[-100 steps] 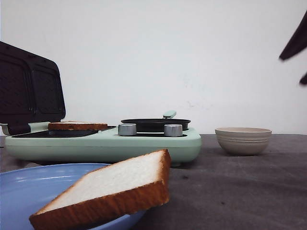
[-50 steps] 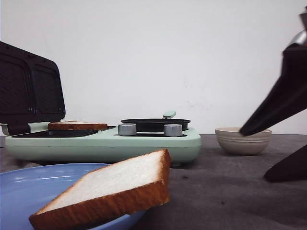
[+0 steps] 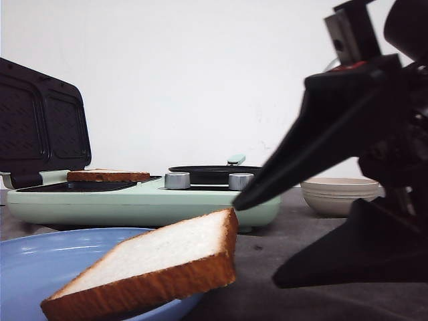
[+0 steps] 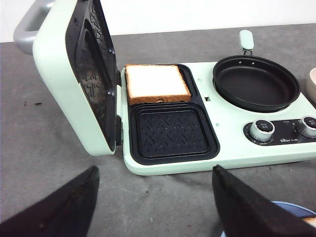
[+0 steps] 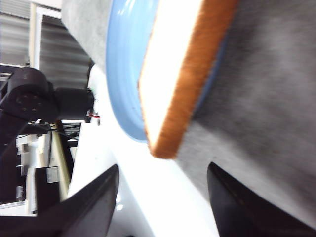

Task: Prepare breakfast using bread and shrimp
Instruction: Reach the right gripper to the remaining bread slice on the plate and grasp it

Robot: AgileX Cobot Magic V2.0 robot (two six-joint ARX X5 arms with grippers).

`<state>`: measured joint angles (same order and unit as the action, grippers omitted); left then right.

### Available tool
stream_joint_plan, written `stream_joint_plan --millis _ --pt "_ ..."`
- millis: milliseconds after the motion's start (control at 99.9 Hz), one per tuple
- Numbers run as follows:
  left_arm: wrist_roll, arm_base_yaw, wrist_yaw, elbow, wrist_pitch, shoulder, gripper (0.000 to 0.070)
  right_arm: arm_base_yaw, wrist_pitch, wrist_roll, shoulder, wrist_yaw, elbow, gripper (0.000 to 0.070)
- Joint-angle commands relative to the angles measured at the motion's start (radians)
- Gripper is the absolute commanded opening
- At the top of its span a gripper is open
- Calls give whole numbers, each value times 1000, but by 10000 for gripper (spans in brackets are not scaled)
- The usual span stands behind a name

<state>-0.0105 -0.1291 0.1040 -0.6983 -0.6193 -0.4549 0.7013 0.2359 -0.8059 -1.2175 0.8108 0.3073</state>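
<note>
Across a dark grey, faintly speckled desk (image 3: 321, 294) backed by a plain white wall (image 3: 200, 73), the mint-green breakfast maker (image 3: 144, 197) serves as the landmark. Its lid (image 4: 74, 79) stands raised on the side away from the black frying pan (image 4: 256, 81), and one bread slice (image 4: 156, 84) lies flat in the rear grill compartment, the front compartment bare. Just in front of the maker, a second bread slice (image 3: 150, 264) leans on the rim of a blue plate (image 3: 47, 264), overhanging it. Beyond the maker's pan end sits a beige ribbed bowl (image 3: 334, 194); its contents cannot be seen. The right end effector (image 3: 257, 234) hangs near the leaning slice with fingers spread apart, holding nothing. The left end effector (image 4: 155, 197) hovers before the maker, likewise spread and empty. Behind the plate, the blurred right wrist view seems to show dark equipment.
</note>
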Motion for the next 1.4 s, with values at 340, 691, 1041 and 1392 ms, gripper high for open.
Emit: stream_joint_plan --millis 340,691,1041,1392 --pt "3 0 2 -5 6 -1 402 52 147 -93 -97 -19 7 348" --pt "3 0 3 -5 12 -1 402 52 218 -110 -168 -13 11 347" --pt "4 0 3 -5 11 -1 402 61 318 -138 -272 -2 15 269" --pt "4 0 2 -5 10 -1 402 65 338 -138 -278 -15 15 3"
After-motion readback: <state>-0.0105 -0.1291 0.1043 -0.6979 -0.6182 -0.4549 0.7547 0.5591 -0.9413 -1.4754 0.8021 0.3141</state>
